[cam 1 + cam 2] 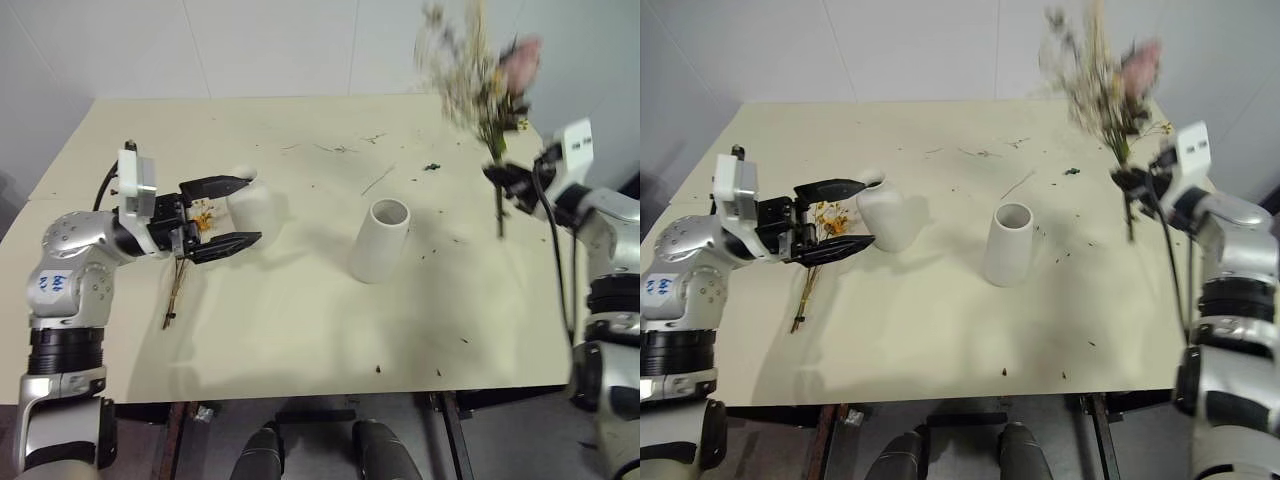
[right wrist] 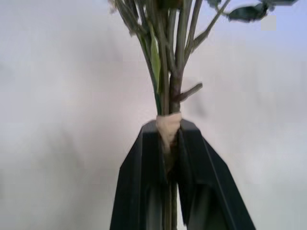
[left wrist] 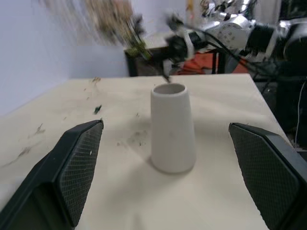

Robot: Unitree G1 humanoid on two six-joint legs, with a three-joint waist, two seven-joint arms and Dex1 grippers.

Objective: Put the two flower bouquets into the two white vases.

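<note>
Right hand [image 1: 510, 180]: clamped tight on the stems of the large bouquet [image 1: 485, 70], up at the right edge of the head view; in its wrist view both fingers [image 2: 144, 182] pinch the stems right at the pale tape wrap.
Large bouquet: upright in the air over the table's far right corner, pink bloom and cream sprigs at the top of the frame, stem ends dangling below the grip, clear of the table [image 1: 300, 330].
Left hand [image 1: 225, 215]: wide open, gripping nothing, at left centre of the head view, fingers pointing toward the middle of the frame; one finger sits above and one below the small spray's blooms in the picture. I cannot tell whether it touches anything.
Small spray [image 1: 185, 265]: lying flat on the table at left centre, yellow-orange blooms between the open fingers in the picture, brown stems trailing toward the lower left.
Short rounded vase [image 1: 250, 200]: standing just beyond the left hand's fingertips, close by the spray's blooms.
Tall vase [image 1: 382, 240]: upright at frame centre, mouth open, well apart from both hands; in the left wrist view it stands framed between the two spread fingers.
Loose twigs [image 1: 345, 148]: scattered bits across the far half of the table, one beside the tall vase's mouth in the picture.
</note>
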